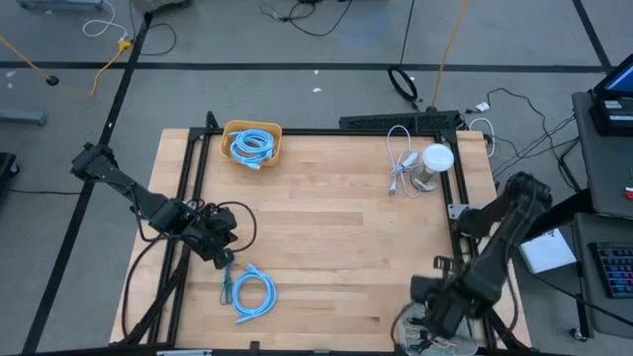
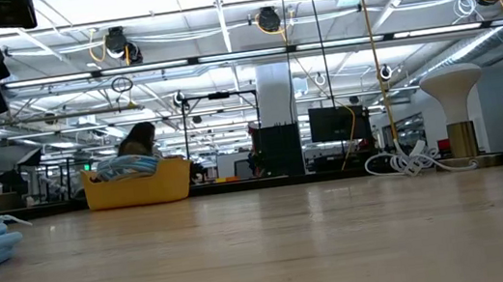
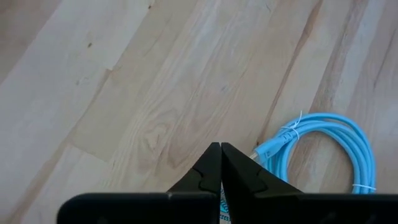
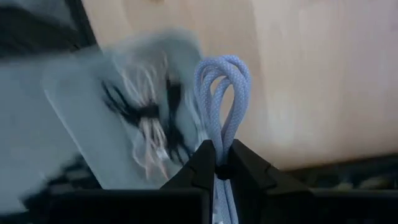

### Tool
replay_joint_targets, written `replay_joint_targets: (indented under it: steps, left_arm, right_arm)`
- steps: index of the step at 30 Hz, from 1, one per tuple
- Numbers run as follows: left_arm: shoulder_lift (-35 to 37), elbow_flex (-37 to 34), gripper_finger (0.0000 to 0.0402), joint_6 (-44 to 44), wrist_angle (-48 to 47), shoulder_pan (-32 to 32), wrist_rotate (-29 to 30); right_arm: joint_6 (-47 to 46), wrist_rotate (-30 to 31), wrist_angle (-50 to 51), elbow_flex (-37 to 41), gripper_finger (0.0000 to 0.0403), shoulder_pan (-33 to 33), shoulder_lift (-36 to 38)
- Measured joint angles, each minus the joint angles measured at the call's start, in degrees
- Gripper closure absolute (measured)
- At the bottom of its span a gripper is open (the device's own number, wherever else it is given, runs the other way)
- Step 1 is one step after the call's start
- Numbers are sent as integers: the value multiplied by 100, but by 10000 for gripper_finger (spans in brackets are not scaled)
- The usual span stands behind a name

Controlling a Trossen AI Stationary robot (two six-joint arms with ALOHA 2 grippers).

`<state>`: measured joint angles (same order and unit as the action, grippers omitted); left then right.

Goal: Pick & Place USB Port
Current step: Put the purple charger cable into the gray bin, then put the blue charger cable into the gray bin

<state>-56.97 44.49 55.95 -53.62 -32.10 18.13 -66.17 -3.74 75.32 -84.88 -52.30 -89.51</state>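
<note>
My right gripper (image 1: 432,309) is at the table's near right corner, shut on a pale lilac braided cable (image 4: 221,93). Beyond it lies a translucent grey bin of cables, also in the high view (image 1: 417,331). My left gripper (image 3: 221,149) is shut, above the wood at the near left (image 1: 222,251). A coiled light-blue cable (image 1: 253,293) lies flat on the table just beside it and shows in the left wrist view (image 3: 326,152). A yellow basket (image 1: 253,143) holding blue cables stands at the far left. My right gripper pinches a folded bend of the lilac cable (image 4: 219,146) between its two fingers. The looped strands stick out past the fingertips. The rest of the cable runs back between the fingers and still shows in front of them.
A white cable (image 1: 400,163) and a white mushroom-shaped stand (image 1: 435,161) sit at the far right. A black bar (image 1: 396,122) lies along the far edge. Bare wood spans the table's middle (image 1: 336,237).
</note>
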Motion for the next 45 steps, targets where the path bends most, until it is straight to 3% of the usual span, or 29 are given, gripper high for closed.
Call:
replay_joint_targets:
  steps: [5, 11, 16, 29, 33, 37, 41, 45]
  left_arm:
    - [0, -1, 398, -31, -92, -1, -1]
    - [0, 0, 389, -26, -96, -2, -44]
    - [0, -2, 398, -8, -94, 0, -57]
    - [0, -1, 396, 216, 50, -2, -66]
    - [0, -4, 385, 575, 56, 10, -298]
    - [2, -323, 383, 2117, 81, 245, -1307]
    - [-2, -926, 381, 3018, 1171, 121, -1871]
    - [-6, -1286, 347, 3623, 1991, -51, -2134]
  right_arm:
    - [111, -416, -112, 2, 385, -340, -725]
    - [79, -343, -711, 0, 384, -408, -1176]
    - [-418, -208, -645, 0, 379, -401, -1242]
    - [-1203, -219, -413, -2, 188, -442, -892]
    - [-1527, 703, -361, -2, 172, -83, -503]
    - [-1820, 2185, -846, -2, 174, 797, -23]
    - [-1152, 3613, -2471, -5, 175, 1685, 273]
    - [218, 3813, -4406, -11, 173, 2434, 199]
